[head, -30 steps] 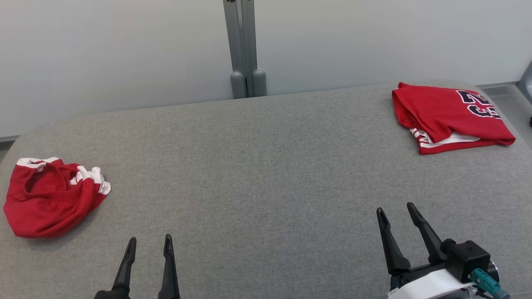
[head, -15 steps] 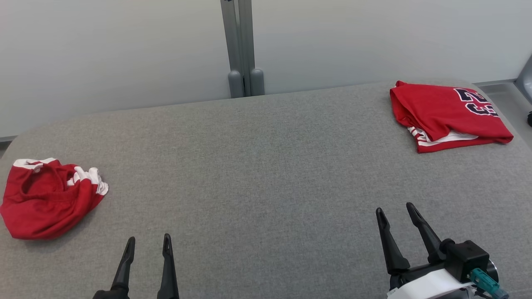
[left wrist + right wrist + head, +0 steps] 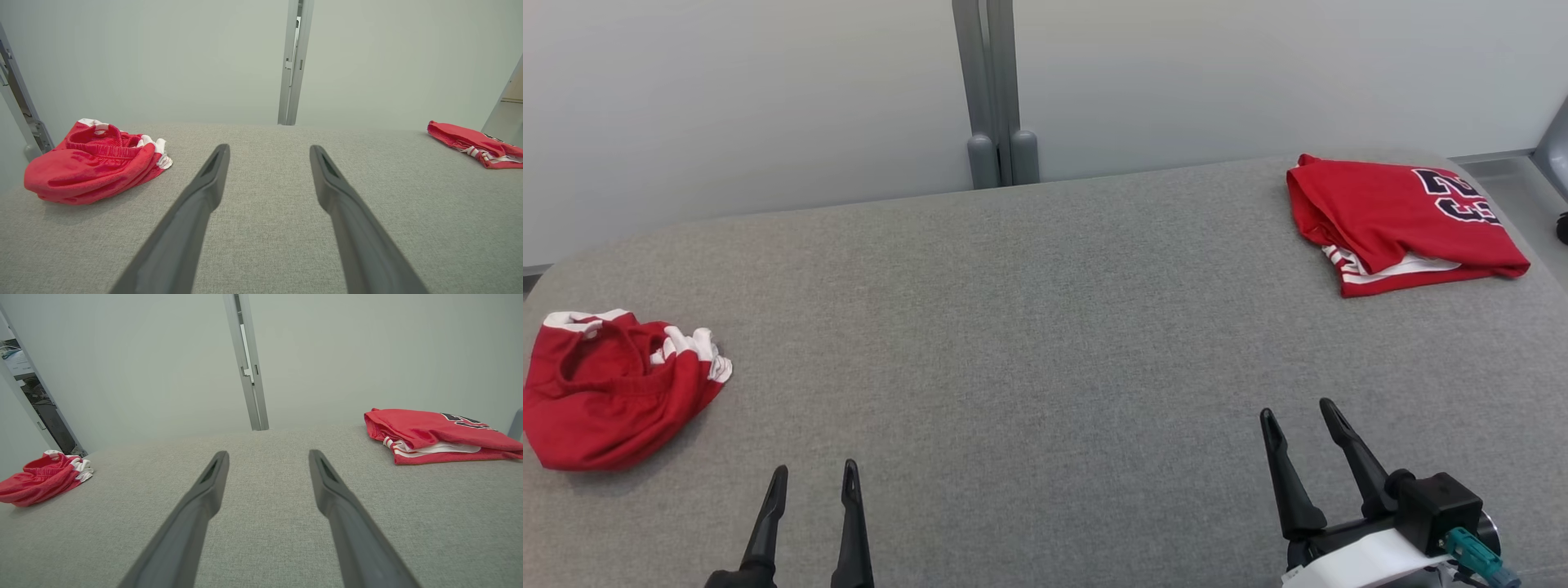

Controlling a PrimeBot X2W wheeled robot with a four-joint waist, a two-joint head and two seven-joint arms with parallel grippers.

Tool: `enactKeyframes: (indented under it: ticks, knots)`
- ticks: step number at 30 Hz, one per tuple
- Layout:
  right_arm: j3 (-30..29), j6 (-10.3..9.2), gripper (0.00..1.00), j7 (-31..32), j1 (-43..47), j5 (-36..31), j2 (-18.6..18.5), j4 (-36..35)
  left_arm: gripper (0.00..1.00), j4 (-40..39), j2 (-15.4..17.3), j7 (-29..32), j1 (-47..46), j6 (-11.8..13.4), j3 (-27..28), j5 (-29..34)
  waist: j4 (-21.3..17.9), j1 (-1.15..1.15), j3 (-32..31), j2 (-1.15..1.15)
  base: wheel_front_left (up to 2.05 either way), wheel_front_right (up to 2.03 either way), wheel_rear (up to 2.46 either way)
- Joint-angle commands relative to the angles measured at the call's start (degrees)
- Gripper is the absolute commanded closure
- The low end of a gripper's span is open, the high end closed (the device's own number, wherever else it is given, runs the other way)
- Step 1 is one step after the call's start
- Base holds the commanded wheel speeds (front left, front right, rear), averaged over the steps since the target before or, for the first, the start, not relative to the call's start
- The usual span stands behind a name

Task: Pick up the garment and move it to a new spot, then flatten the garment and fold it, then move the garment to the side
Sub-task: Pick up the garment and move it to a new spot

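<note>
A crumpled red garment with white trim (image 3: 613, 392) lies bunched at the table's left edge; the left wrist view has it at the left (image 3: 92, 163), the right wrist view at the far left (image 3: 45, 477). A folded red jersey with dark numbers (image 3: 1401, 224) rests flat at the far right corner (image 3: 433, 435) (image 3: 476, 143). My left gripper (image 3: 817, 467) (image 3: 268, 148) hovers open and empty near the front edge, to the right of the crumpled garment. My right gripper (image 3: 1297, 408) (image 3: 268, 453) stands open and empty at the front right, well short of the jersey.
The grey fabric-covered table (image 3: 1045, 327) has rounded corners. A grey post (image 3: 990, 90) stands against the pale wall behind its far edge. Floor shows past the right corner (image 3: 1515, 180).
The head camera has drifted a little, so the whole picture has shifted left and up. Neither garment nor either gripper has moved.
</note>
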Motion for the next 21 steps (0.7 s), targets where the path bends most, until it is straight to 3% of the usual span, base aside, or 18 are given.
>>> enactKeyframes:
  ticks: [1,7,21]
  knots:
    - [0.0,-0.07,0.00,-0.1,0.0,-0.2,0.2,-0.1,0.00,0.0,0.1,0.0,-0.5,-0.1,0.3,0.0,0.4,0.00,0.1,0.00,0.00,0.00,0.00]
    - [-0.5,-0.07,0.00,-0.1,0.5,0.1,0.3,-0.4,0.00,-0.5,0.1,0.0,-1.0,0.5,0.3,0.4,3.1,0.00,0.7,0.00,0.00,0.00,0.00]
    - [0.6,-0.07,0.00,-0.2,0.3,-0.5,0.6,-1.2,0.00,-0.9,0.1,0.0,-0.1,1.8,0.4,0.5,13.5,0.00,1.9,0.00,0.00,0.00,0.00]
